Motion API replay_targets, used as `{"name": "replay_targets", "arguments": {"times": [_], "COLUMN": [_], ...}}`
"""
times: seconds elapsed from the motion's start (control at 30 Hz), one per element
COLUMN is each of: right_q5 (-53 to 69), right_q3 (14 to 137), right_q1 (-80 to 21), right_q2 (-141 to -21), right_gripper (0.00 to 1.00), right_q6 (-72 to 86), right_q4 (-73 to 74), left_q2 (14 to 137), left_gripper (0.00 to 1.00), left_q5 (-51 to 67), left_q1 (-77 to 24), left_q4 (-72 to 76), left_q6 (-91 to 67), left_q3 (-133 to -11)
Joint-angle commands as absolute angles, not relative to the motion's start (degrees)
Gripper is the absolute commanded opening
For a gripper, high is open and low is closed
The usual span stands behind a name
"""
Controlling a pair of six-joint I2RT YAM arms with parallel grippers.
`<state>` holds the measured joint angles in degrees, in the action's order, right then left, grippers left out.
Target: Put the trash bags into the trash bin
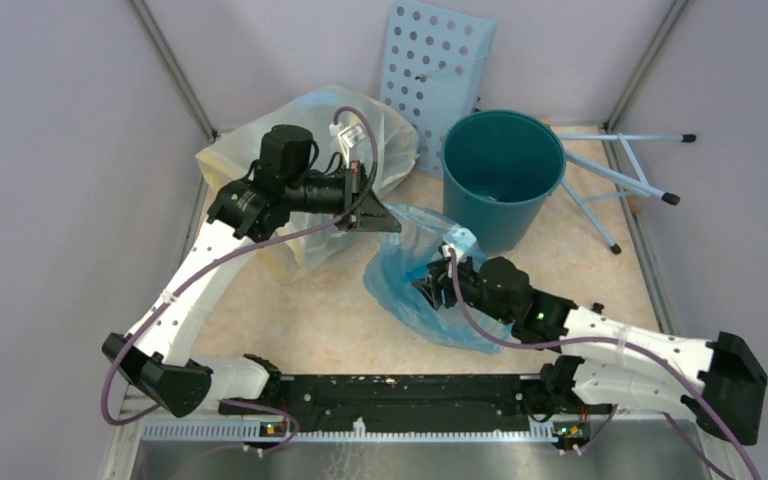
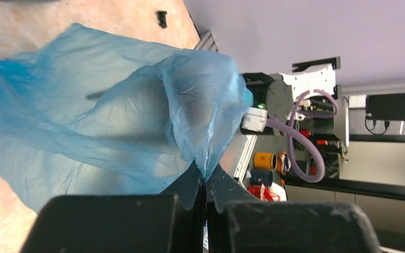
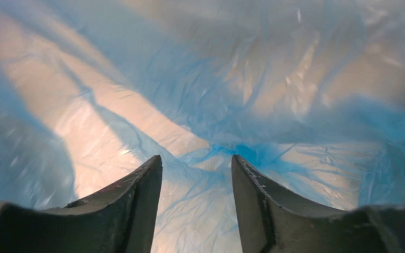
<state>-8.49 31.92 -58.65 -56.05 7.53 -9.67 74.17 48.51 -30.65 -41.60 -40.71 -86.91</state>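
Pale lilac walls (image 1: 40, 150) enclosed a beige, marbled desk (image 1: 300, 320) (grey metal posts (image 1: 172, 70) at the corners); a perforated pale-blue panel (image 1: 438, 60) leaned against the back wall.

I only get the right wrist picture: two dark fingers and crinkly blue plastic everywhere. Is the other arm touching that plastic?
Observer: Yes. The left gripper is shut on a pinched edge of that thin, translucent light-blue plastic bag.
Operator: Where's the bin?
Observer: The round dark-teal plastic bin stands upright just beyond the bag, which is not yet in it.
Operator: Anything else there?
Observer: A larger whitish translucent bag lies under the left arm, near the back.
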Motion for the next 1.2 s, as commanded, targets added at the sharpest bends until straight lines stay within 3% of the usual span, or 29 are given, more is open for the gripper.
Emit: {"name": "replay_targets", "arguments": {"times": [0.0, 0.23, 0.47, 0.6, 0.7, 0.83, 1.03, 1.17], "right_q5": [-5.5, -4.1, 5.6, -5.2, -10.8, -17.4, -28.4, -29.3], "right_q3": [35.2, 46.1, 52.7, 56.6, 61.6, 64.8, 63.6, 59.9], "right_q1": [-59.4, -59.4, -59.4, -59.4, -59.4, -59.4, -59.4, -59.4], "right_q2": [-48.6, -42.2, -42.8, -41.7, -41.6, -41.0, -37.1, -36.4], "right_gripper": [0.57, 0.67, 0.71, 0.71, 0.8, 0.82, 0.86, 0.88], "right_q6": [4.5, 3.4, 7.9, 11.3, 10.3, 9.9, 16.5, 20.3], "right_q4": [-2.5, 13.3, 21.8, 25.5, 30.9, 37.7, 46.7, 49.6], "left_q2": [74.8, 76.8, 77.0, 76.7, 76.1, 75.4, 74.0, 73.4], "left_gripper": [0.0, 0.0, 0.0, 0.0, 0.0, 0.0, 0.0, 0.0], "left_q5": [46.9, 47.0, 45.4, 45.0, 44.5, 44.6, 44.0, 43.8], "left_q1": [-28.6, -27.8, -27.0, -26.8, -26.6, -26.6, -26.7, -26.6], "left_q4": [-41.4, -42.9, -41.5, -41.9, -42.5, -41.8, -40.5, -40.2], "left_q6": [-38.9, -38.1, -39.9, -39.9, -39.6, -40.0, -39.8, -39.8], "left_q3": [-89.5, -91.6, -92.1, -91.9, -91.3, -89.8, -88.0, -87.1]}}
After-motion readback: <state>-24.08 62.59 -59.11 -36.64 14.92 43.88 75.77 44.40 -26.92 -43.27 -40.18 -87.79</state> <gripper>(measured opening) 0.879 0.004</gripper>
